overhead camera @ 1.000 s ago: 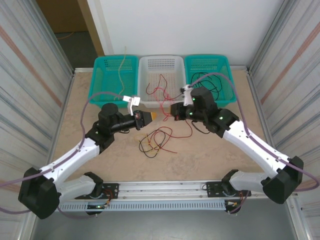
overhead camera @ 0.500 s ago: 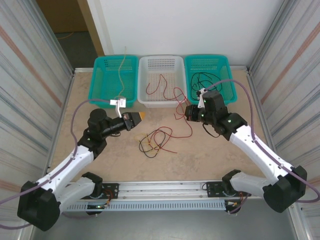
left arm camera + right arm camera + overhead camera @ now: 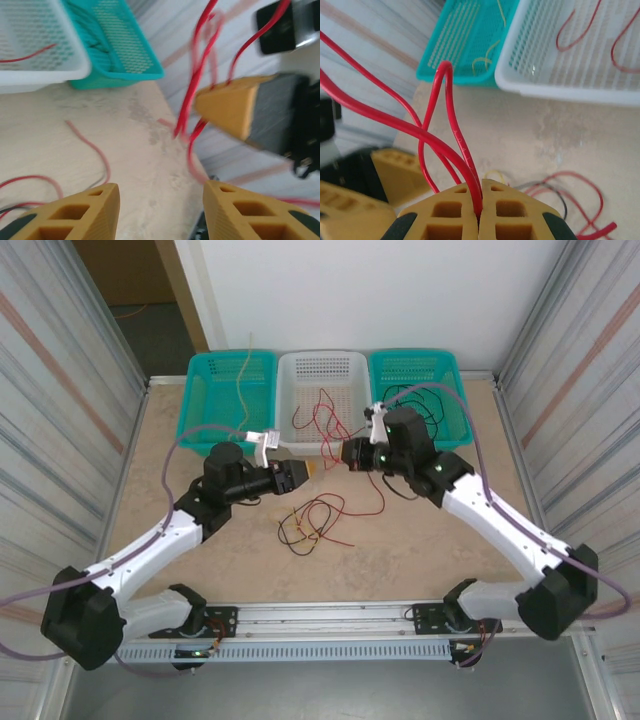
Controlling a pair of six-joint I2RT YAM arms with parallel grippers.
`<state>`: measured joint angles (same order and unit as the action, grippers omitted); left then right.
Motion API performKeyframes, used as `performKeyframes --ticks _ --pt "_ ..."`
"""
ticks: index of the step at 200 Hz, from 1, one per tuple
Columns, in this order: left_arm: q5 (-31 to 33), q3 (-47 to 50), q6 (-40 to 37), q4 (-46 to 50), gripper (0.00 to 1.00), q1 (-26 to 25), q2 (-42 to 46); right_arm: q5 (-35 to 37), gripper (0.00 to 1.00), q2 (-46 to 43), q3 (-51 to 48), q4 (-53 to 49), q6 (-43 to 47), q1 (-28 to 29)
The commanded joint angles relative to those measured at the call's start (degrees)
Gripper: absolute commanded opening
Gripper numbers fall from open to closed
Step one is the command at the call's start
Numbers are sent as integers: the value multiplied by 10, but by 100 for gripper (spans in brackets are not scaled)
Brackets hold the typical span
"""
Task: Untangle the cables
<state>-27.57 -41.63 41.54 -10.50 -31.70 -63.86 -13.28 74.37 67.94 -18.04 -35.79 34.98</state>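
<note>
My right gripper [image 3: 345,455] [image 3: 480,187] is shut on a red cable [image 3: 445,100], which loops up out of its closed fingertips. The same red cable [image 3: 197,75] hangs just in front of my left gripper [image 3: 305,472] [image 3: 160,200]. That gripper's jaws stand open with nothing between them, a short way left of the right one. A small tangle of red, black and yellow cables [image 3: 315,520] lies on the table below both grippers. Another red strand [image 3: 377,495] lies on the table under the right wrist.
Three baskets line the far edge. The left teal basket [image 3: 200,400] holds a yellow cable [image 3: 243,375]. The white basket [image 3: 345,365] holds red cables [image 3: 320,415]. The right teal basket [image 3: 455,390] holds a black cable [image 3: 415,400]. Corrugated walls flank both sides.
The grippers pulled apart, then came back together at the table's middle. My left gripper, shut a second ago, now has its jaws open. The right stays shut on the red cable.
</note>
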Motion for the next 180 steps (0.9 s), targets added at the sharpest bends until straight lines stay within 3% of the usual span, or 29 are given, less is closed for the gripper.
performKeyframes --ticks 1,32,52,74,81,92,136,180 --pt "97 -9 -22 137 49 19 38 8 0 72 85 -19 1 -36" --pt "104 22 -23 207 50 44 83 -21 11 208 196 -27 -3 -89" --pt "106 35 -27 247 53 45 100 -46 30 301 304 -75 8 -111" --pt "115 37 -37 289 58 45 110 -47 40 344 358 -95 9 -122" --pt "118 36 -41 299 60 45 113 -44 49 339 354 -90 9 -122" --pt "120 33 -45 311 62 47 113 -41 55 326 341 -84 9 -122" --pt "115 18 -49 341 63 52 69 -3 56 205 211 -85 34 -95" --pt "92 2 -56 371 56 50 10 95 57 48 -1 -100 16 -10"
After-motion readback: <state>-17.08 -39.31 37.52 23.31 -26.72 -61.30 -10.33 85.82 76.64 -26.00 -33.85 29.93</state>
